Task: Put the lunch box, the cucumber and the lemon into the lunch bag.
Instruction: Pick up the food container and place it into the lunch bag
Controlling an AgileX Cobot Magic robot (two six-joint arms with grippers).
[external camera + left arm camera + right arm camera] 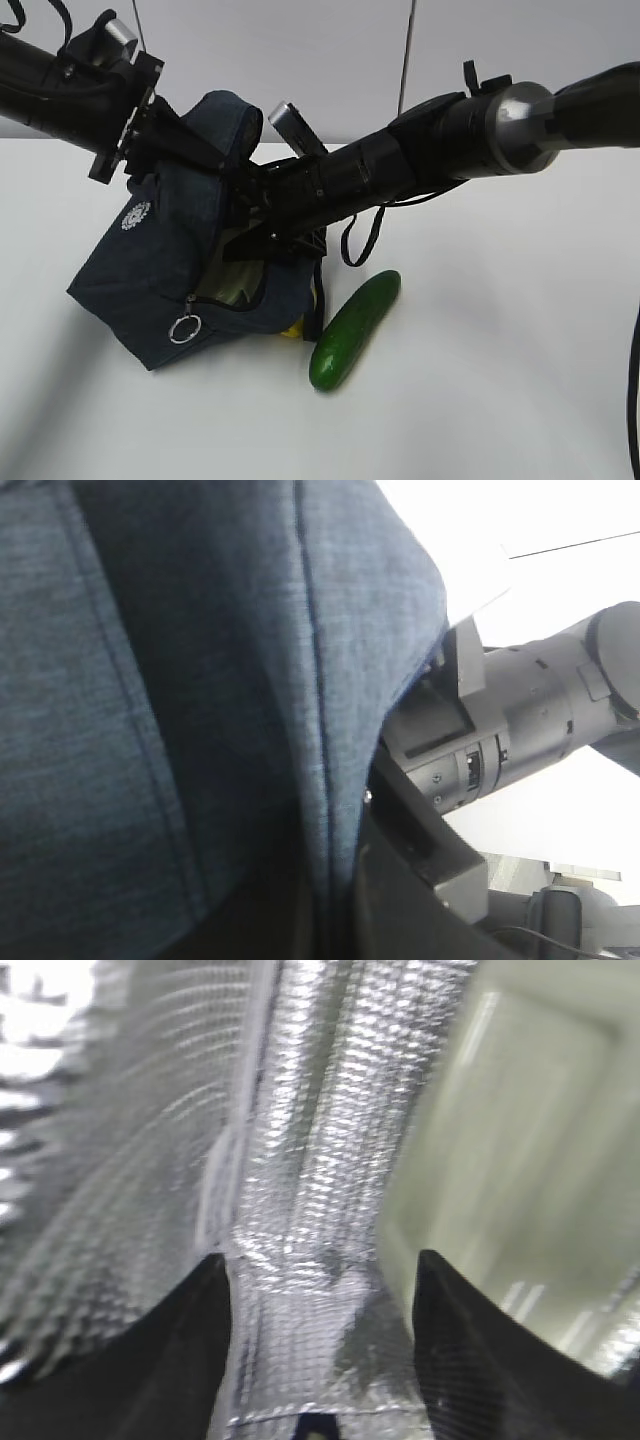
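The navy lunch bag (160,260) lies tipped on the white table with its mouth facing right. My left gripper (190,145) is shut on the bag's upper fabric, and a fold (330,780) runs down between its jaws. My right arm (400,150) reaches into the mouth. Inside, my right gripper (320,1255) is partly closed on the silver lining (300,1160), with a fold of it between its fingers. The pale green lunch box (520,1140) lies in the bag, just right of the right finger. The cucumber (355,330) lies on the table outside. A bit of the yellow lemon (293,328) shows at the bag's lower edge.
The zip's metal ring pull (185,328) hangs at the bag's front corner, below the round white logo (135,215). A dark strap (318,300) dangles between the bag and the cucumber. White table (520,380) stretches to the right and front.
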